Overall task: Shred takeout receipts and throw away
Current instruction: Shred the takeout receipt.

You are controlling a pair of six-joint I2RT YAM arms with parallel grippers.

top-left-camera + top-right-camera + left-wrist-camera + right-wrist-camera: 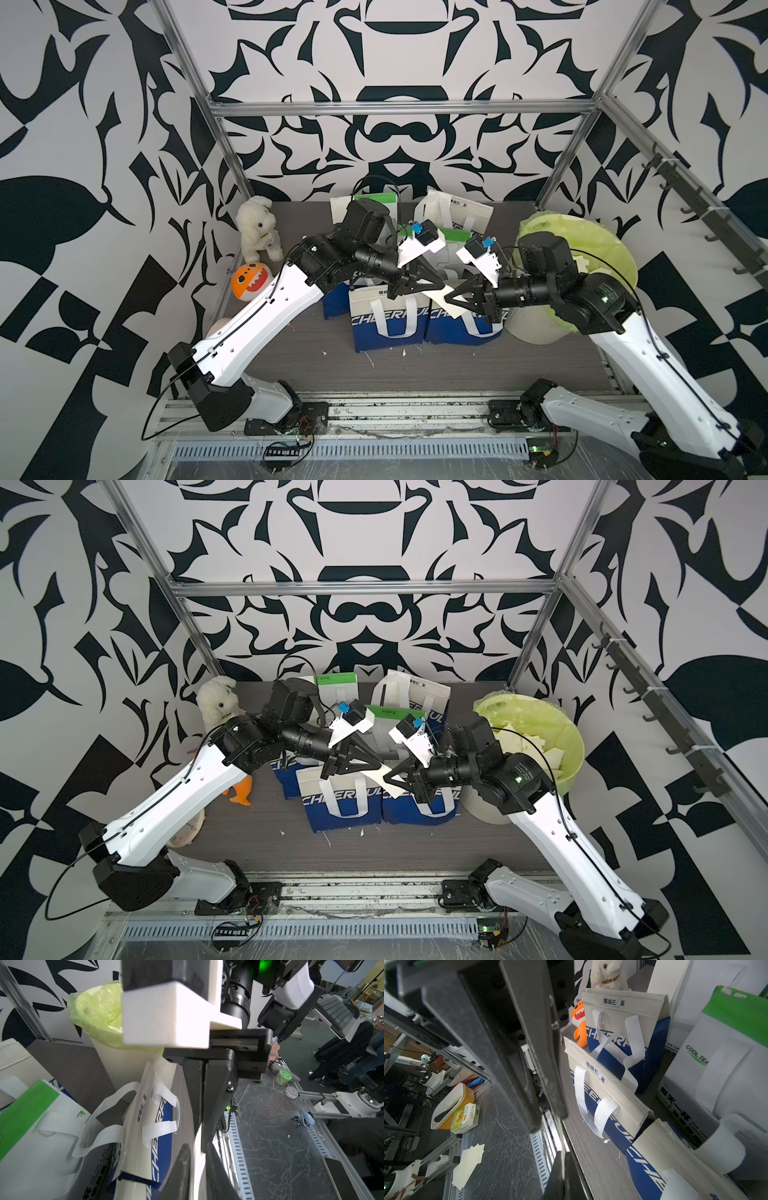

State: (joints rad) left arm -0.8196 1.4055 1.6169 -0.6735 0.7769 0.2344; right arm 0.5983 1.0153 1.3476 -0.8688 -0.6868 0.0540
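Just beside the bin (536,328), above the blue-and-white bags (365,332) on the tabletop (291,365), you held one cream receipt (440,308) in the air between both arms. Your left fingers (444,286) were just closing on the receipt's side farther from the bin, and your right fingers (449,300) were clenched on its side nearer the bin, the two sets of tips almost touching. Inside the bin, torn pieces (540,746) of paper lay heaped on the green liner (540,226).
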